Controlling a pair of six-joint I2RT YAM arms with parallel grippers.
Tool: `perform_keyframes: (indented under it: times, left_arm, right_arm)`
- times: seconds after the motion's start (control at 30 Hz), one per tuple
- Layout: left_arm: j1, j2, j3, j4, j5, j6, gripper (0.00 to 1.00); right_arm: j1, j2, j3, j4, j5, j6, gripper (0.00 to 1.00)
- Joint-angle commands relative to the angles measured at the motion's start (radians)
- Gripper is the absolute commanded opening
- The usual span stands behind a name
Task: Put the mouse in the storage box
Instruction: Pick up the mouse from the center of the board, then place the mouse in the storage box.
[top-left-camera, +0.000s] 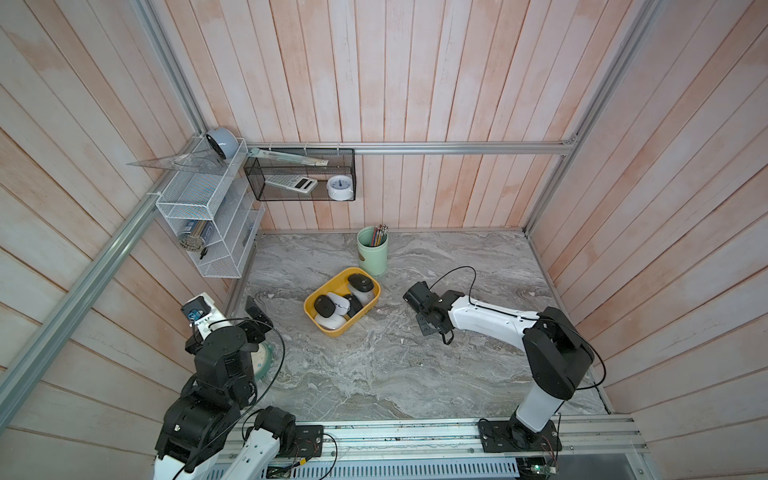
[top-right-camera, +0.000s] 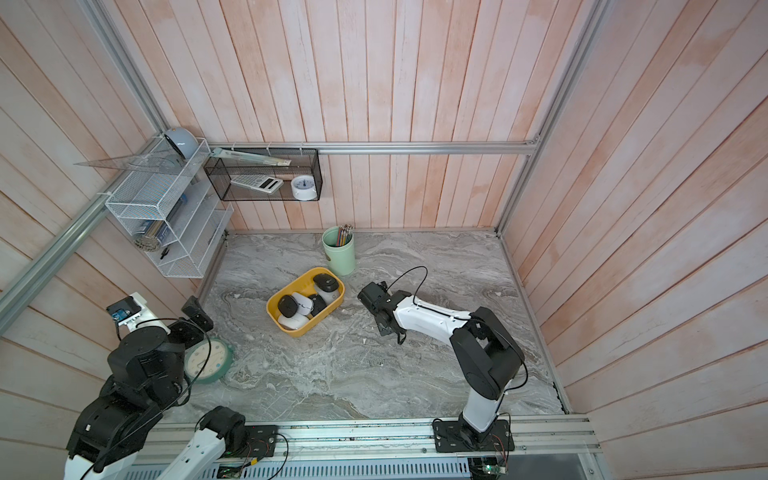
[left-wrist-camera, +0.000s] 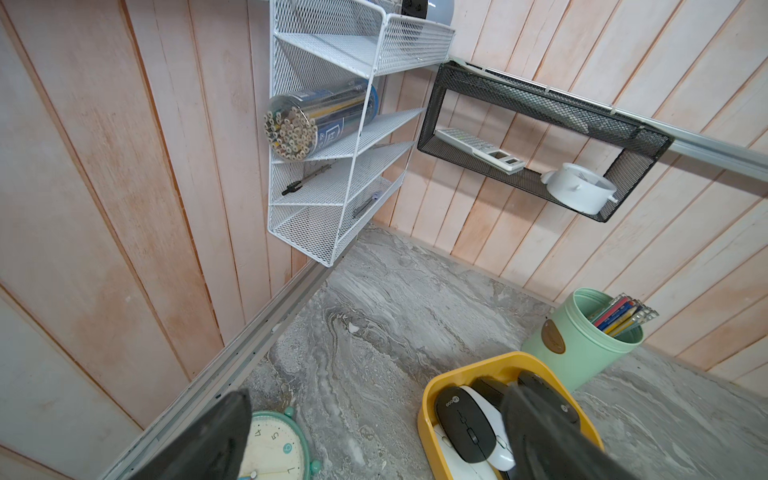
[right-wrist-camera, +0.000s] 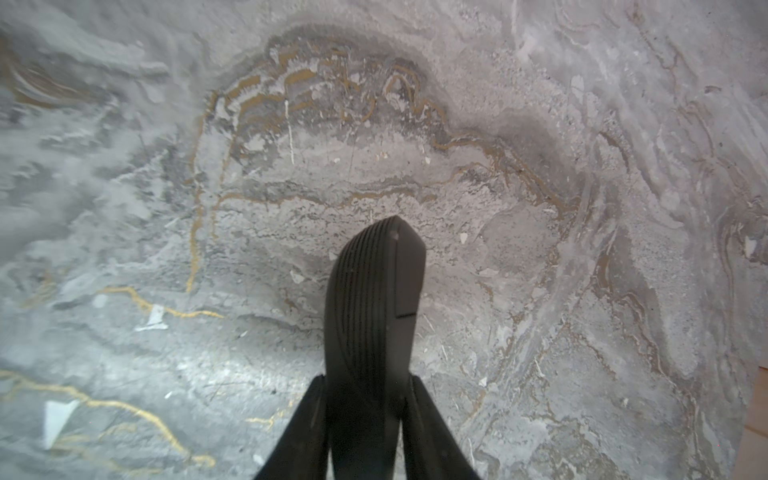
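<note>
The yellow storage box (top-left-camera: 309, 306) (top-right-camera: 272, 308) sits on the marble table left of centre, with several black and white mice (top-left-camera: 360, 285) (top-right-camera: 326, 284) lying in it. The left wrist view shows the box (left-wrist-camera: 428, 415) with a black mouse (left-wrist-camera: 463, 424) on top. My right gripper (top-left-camera: 410, 297) (top-right-camera: 364, 296) hovers just right of the box over bare marble. Its fingers (right-wrist-camera: 390, 257) are closed on a black object. My left gripper (top-left-camera: 257, 316) (top-right-camera: 198, 312) (left-wrist-camera: 374, 440) is open and empty, left of the box.
A mint pencil cup (top-left-camera: 372, 251) stands just behind the box. A mint alarm clock (top-right-camera: 208, 359) lies beside my left arm. On the walls hang a white wire rack (top-left-camera: 208, 216) and a black mesh basket (top-left-camera: 299, 174) with a calculator and a white clock.
</note>
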Motion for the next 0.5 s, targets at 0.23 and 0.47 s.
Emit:
perform_keyframes:
  times: [0.23, 0.47]
  left_arm:
    - [0.005, -0.040, -0.026, 0.019, 0.014, -0.002, 1.00]
    - [0.004, -0.051, -0.029, 0.019, 0.025, -0.006, 1.00]
  right_arm:
    - [0.007, -0.116, 0.086, 0.149, -0.214, 0.091, 0.14]
    - [0.010, -0.063, 0.136, 0.379, -0.391, 0.140, 0.14]
